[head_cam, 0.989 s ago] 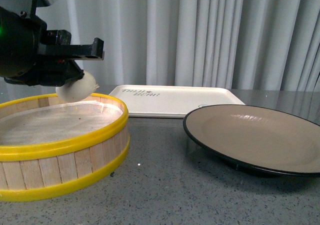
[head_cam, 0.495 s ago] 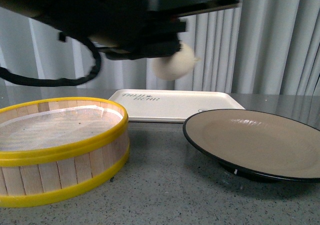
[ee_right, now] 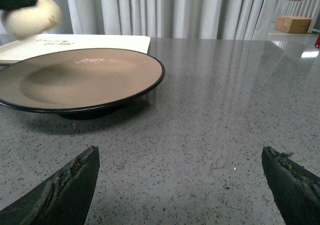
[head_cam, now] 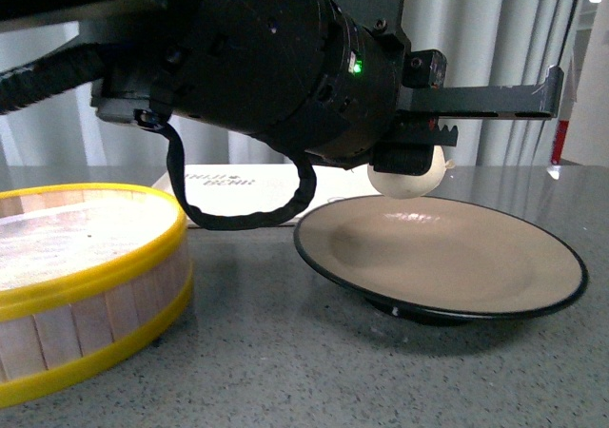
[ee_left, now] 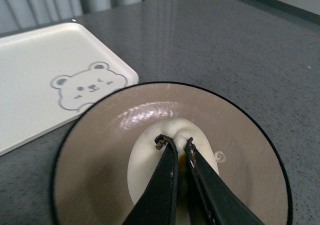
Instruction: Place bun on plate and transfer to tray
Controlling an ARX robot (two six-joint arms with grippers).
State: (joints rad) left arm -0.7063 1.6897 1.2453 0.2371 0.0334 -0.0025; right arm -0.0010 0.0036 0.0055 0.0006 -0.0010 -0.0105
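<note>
The left arm (head_cam: 257, 67) reaches across the front view with its wrist level and a green light lit. The left gripper (ee_left: 176, 144) has its jaws nearly together, clamped on the bun (ee_left: 141, 169). The right gripper (ee_right: 178, 157) sits low, jaws spread wide, empty.

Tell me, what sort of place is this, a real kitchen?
Probably a test room staged for food serving, not a kitchen: pale curtains back a grey speckled table set with a steamer basket, tray and plate, and a robot arm holds a bun over it.
</note>
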